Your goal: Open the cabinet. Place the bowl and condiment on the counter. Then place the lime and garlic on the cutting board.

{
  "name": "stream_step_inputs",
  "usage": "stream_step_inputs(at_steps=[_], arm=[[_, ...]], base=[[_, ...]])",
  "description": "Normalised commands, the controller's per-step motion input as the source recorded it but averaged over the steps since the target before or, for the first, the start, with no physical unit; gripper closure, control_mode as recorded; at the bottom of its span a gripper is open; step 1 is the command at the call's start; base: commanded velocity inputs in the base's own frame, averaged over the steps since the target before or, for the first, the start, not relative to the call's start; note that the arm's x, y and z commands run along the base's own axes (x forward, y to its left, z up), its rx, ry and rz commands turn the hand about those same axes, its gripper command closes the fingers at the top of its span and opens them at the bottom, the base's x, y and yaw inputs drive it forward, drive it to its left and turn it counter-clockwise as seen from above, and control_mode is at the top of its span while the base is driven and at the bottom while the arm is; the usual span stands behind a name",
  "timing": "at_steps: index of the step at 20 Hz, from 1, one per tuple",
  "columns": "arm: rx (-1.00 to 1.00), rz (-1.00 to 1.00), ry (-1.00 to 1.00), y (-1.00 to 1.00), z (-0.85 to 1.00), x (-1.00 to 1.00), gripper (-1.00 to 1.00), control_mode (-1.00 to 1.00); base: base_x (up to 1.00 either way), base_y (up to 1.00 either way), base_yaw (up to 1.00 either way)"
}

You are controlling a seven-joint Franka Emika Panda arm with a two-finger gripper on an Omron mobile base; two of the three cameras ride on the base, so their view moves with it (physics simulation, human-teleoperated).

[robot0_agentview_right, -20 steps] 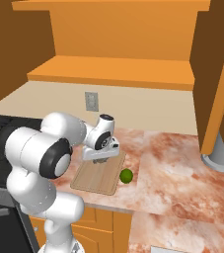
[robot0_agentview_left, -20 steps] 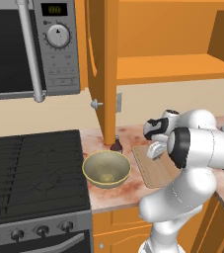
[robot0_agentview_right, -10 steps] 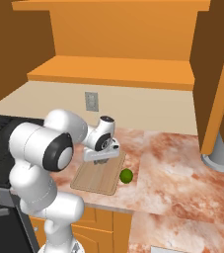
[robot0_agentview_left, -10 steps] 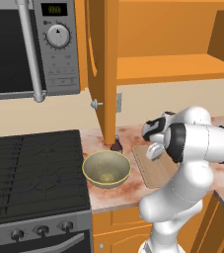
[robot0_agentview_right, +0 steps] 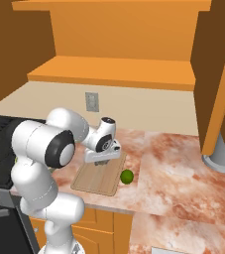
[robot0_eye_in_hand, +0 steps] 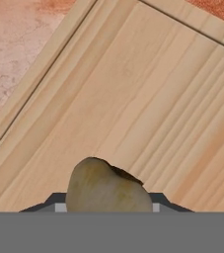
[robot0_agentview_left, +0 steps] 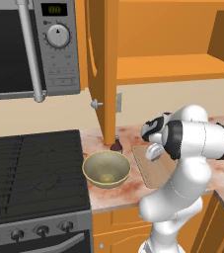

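— Since you're standing on the left side behind the arm, what do you see from there?

— The cabinet door hangs open, edge toward me, its silver knob sticking out. Under it, on the counter, sits the bowl, and the condiment stands just behind it, close to the foot of the door. The cutting board lies to the right of the bowl, half hidden by the white arm. The stove is on the left, the microwave above it.

— And from the right side?

— The gripper points down over the back end of the cutting board. The lime rests at the board's right edge; whether it's on the wood or on the counter just beside it, I can't tell. The wall outlet is behind the arm.

— Looking along the hand itself?

— The garlic sits between the fingertips, a grey-brown lump pinched in the jaws, with the board's grain spread close beneath it. A strip of counter shows at the upper left. So the jaws are closed on the garlic, right above the board.
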Motion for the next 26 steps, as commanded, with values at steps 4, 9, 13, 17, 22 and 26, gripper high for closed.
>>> stream_step_inputs(at_steps=[4, 9, 13, 17, 22, 26], arm=[[0.0, 0.0, 0.0, 0.0, -0.01, 0.0, 1.0, -1.0], [0.0, 0.0, 0.0, 0.0, 0.0, 0.0, -1.0, -1.0], [0.0, 0.0, 0.0, -0.01, 0.05, -0.09, -1.0, -1.0], [0.04, 0.0, -0.01, -0.11, 0.32, -0.32, -1.0, -1.0], [0.08, 0.0, 0.0, -0.05, 0.54, -0.28, -1.0, -1.0], [0.09, 0.0, 0.0, -0.05, 0.59, -0.28, -1.0, -1.0]], base=[[0.0, 0.0, 0.0], [0.0, 0.0, 0.0], [0.0, 0.0, 0.0], [0.0, 0.0, 0.0], [0.0, 0.0, 0.0], [0.0, 0.0, 0.0]])
